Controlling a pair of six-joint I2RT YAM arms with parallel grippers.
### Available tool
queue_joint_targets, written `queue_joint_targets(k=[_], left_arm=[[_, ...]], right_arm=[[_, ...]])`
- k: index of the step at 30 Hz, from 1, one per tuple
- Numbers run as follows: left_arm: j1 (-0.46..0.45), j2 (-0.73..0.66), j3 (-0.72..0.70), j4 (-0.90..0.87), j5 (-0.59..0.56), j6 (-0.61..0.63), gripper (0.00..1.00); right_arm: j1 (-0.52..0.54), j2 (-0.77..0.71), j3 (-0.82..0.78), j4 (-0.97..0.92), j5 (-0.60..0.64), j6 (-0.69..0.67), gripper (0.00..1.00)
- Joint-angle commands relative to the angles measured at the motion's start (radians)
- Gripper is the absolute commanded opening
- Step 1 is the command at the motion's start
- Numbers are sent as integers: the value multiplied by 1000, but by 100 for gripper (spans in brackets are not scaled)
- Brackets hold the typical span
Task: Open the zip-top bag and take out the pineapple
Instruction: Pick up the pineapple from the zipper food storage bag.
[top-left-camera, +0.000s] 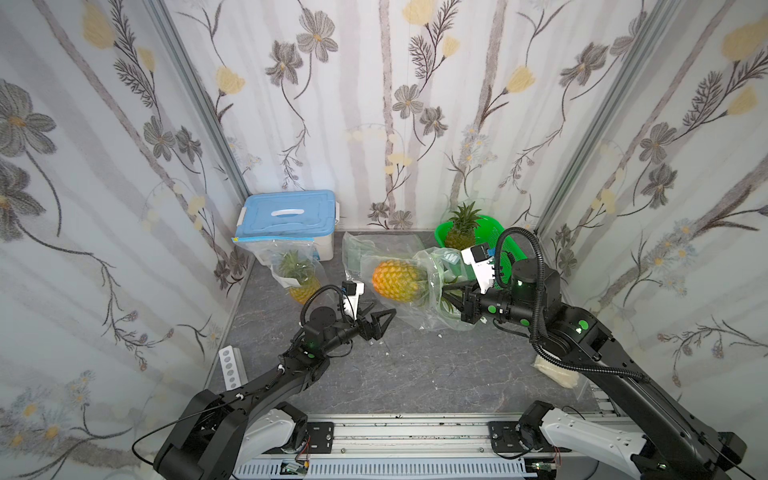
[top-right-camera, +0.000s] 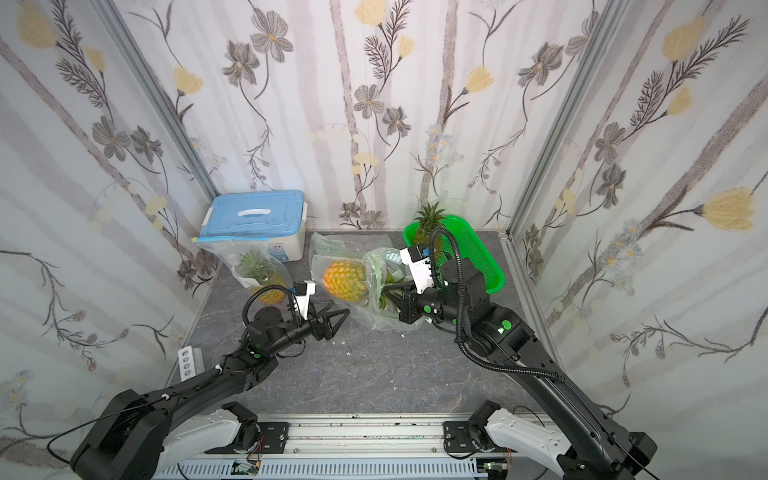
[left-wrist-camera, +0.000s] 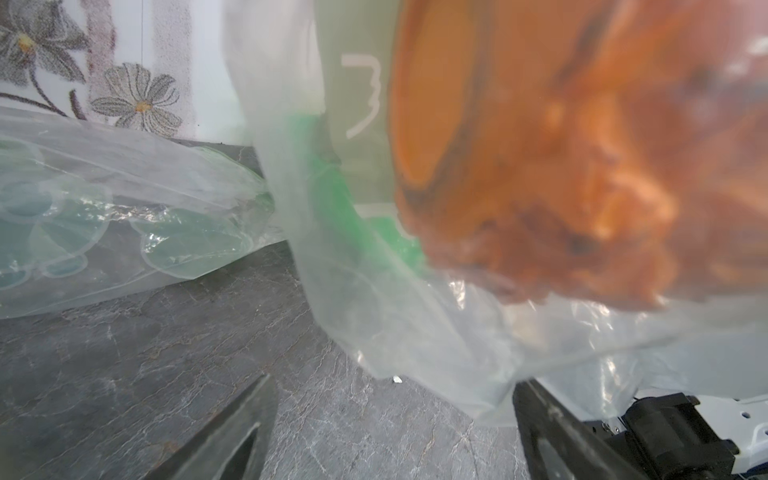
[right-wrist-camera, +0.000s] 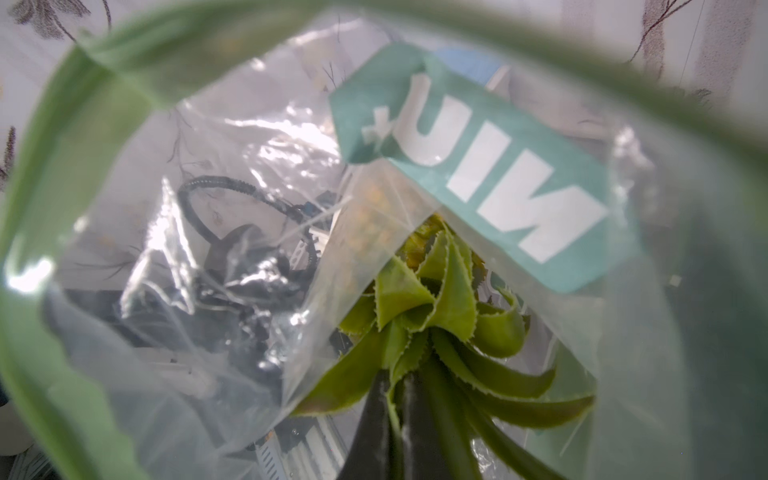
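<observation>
While I look down through both top views, the pineapple (top-left-camera: 397, 279) is held up by its crown inside the clear zip-top bag (top-left-camera: 419, 322). It is above the middle of the grey worktop (top-left-camera: 415, 374), with its orange base toward the left arm and its crown toward the right arm. The right tool (top-left-camera: 451, 300) reaches into the bag's mouth among the leaves, and the film drapes down beneath the fruit. The left tool (top-right-camera: 332, 318) hovers just beside the bag's closed end with its jaws spread wide and nothing between them. At the back stands a blue-lidded box (top-left-camera: 286, 216) with a second bag (top-left-camera: 297, 270) leaning against it, fruit inside. A green basket (top-right-camera: 478, 257) sits in the far corner behind the right arm, and an empty bag (top-left-camera: 361, 245) lies flat between box and basket. From the left wrist, the two fingers (left-wrist-camera: 232, 436) stand far apart over bare worktop. The blurred orange base of the pineapple (left-wrist-camera: 561, 166) presses against the bag film (left-wrist-camera: 374, 311) very close ahead, and the empty bag (left-wrist-camera: 104, 208) lies off to one side. From the right wrist, I look through the green zip rim (right-wrist-camera: 41, 208) into the bag. Here the right tool (right-wrist-camera: 395, 384) is pinched tight on the spiky crown (right-wrist-camera: 428, 311), and a teal label (right-wrist-camera: 478, 166) on the film sits just above the leaves.
</observation>
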Motion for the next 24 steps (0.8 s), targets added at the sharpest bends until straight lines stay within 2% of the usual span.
queue_joint_targets(k=[1, 9, 13, 15, 20, 23, 24], left_arm=[[1, 20, 20, 141, 26, -26, 92], [1, 72, 56, 236, 82, -54, 90], [1, 127, 72, 299, 107, -82, 81], [1, 159, 83, 324, 115, -96, 66], [1, 202, 103, 345, 97, -114, 20], [1, 201, 106, 345, 66, -107, 0], [1, 194, 106, 328, 46, -100, 0]], right_arm=[[3, -3, 15, 103, -35, -16, 0], [9, 0, 17, 121, -33, -8, 0], [15, 8, 22, 141, -33, 1, 0], [18, 9, 20, 152, -32, 8, 0], [23, 1, 0, 187, -25, 24, 0], [23, -8, -12, 192, -17, 27, 0], [23, -12, -13, 188, -8, 26, 0]])
